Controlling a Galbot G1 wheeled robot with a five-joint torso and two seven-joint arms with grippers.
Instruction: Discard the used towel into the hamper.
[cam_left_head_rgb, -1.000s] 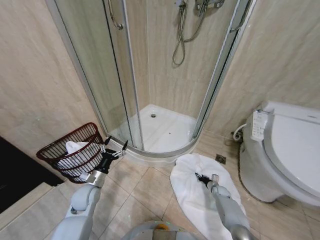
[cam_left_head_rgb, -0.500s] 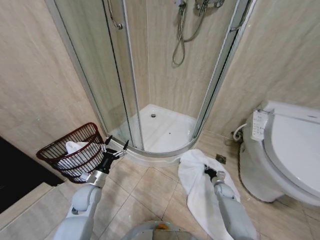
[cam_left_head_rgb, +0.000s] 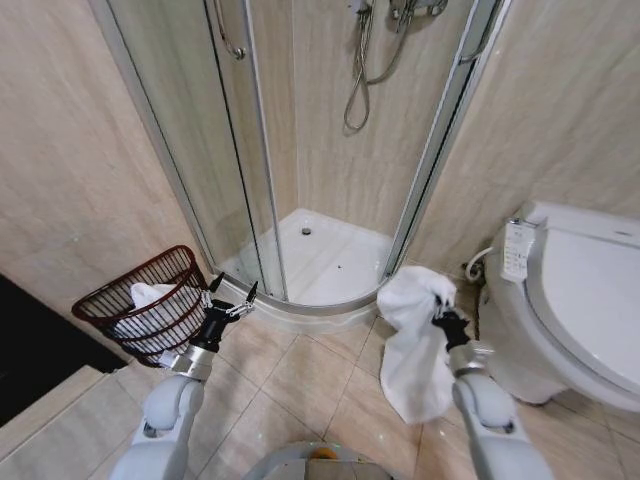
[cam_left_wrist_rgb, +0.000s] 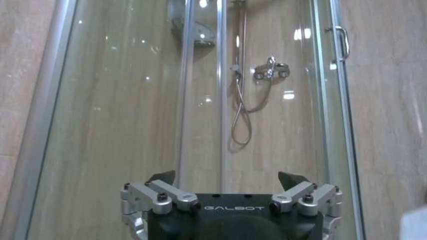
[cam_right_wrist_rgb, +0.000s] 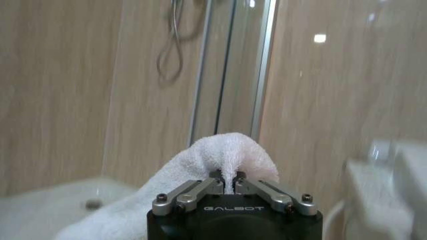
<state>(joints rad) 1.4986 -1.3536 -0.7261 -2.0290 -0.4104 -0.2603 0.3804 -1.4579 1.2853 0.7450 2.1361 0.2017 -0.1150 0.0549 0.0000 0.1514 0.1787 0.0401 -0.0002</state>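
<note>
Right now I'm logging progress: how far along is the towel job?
Done: the right tool is shut on the white terry towel and holds it off the tan tile floor. In hand: carrying it. Left: dropping it into the dark reddish-brown wire hamper, which has white cloth inside, beside the open left tool.

Toilet (cam_left_head_rgb: 590, 300) cut by right edge; hamper (cam_left_head_rgb: 150, 300) base behind left arm.

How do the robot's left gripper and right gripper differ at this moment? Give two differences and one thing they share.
The left gripper is open and empty; the right gripper is shut on the white towel. The left gripper hangs beside the hamper; the right gripper holds its load up near the toilet. Both are raised above the floor.
</note>
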